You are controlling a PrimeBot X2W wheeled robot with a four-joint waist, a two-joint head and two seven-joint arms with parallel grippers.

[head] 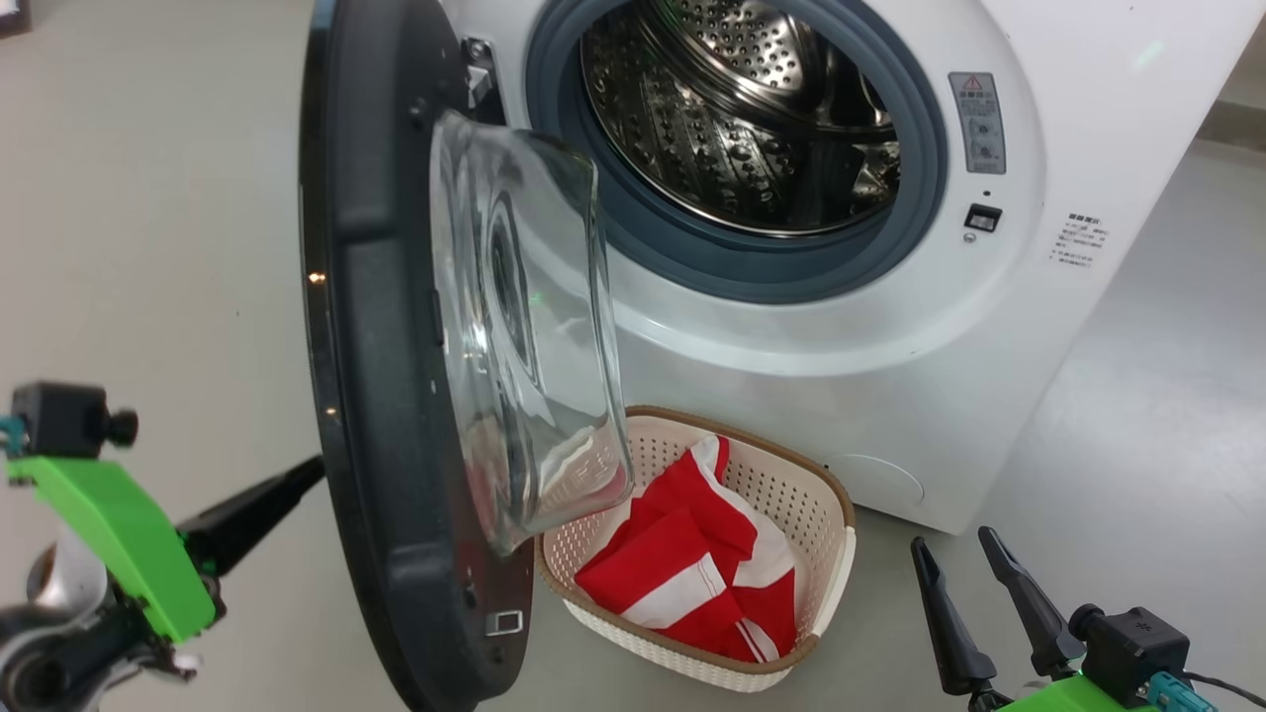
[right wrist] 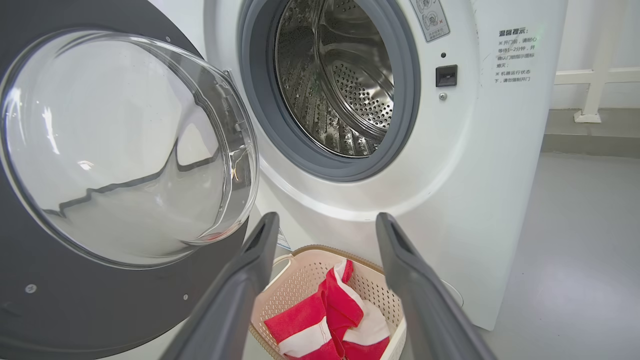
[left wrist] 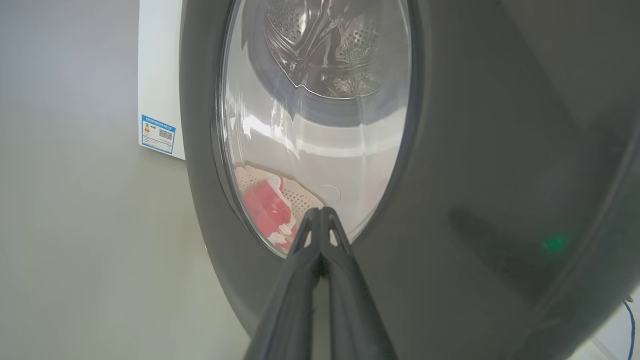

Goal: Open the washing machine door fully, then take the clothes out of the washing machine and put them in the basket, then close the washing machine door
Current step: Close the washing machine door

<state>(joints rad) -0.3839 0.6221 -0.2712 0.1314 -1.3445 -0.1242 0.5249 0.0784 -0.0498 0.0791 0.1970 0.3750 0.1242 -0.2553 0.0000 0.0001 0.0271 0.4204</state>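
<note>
The washing machine door (head: 371,297) has smooth glass, the drum (head: 732,129) is shiny steel, the basket (head: 673,661) matt plastic.

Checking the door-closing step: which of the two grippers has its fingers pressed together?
The left gripper, shut with its tips at the outer face of the washing machine door; the right gripper stands open.

White boxy front-loading washing machine (right wrist: 450,165), front panel. Landmark: grey rubber ring (right wrist: 345,172) round the drum mouth.
- Just right of the ring, upper part: upright grey warning label (head: 977,121). Red triangle sign at top, round pictograms below; wording too small to read.
- Further right of the ring: black printed notice (right wrist: 515,55) in Chinese, headed 温馨提示. Two ※ lines below mention 1~2分钟 and 请勿强制开门.
- On the machine's white side panel: white blue-edged sticker (left wrist: 158,134) with a QR code; print illegible.
</note>
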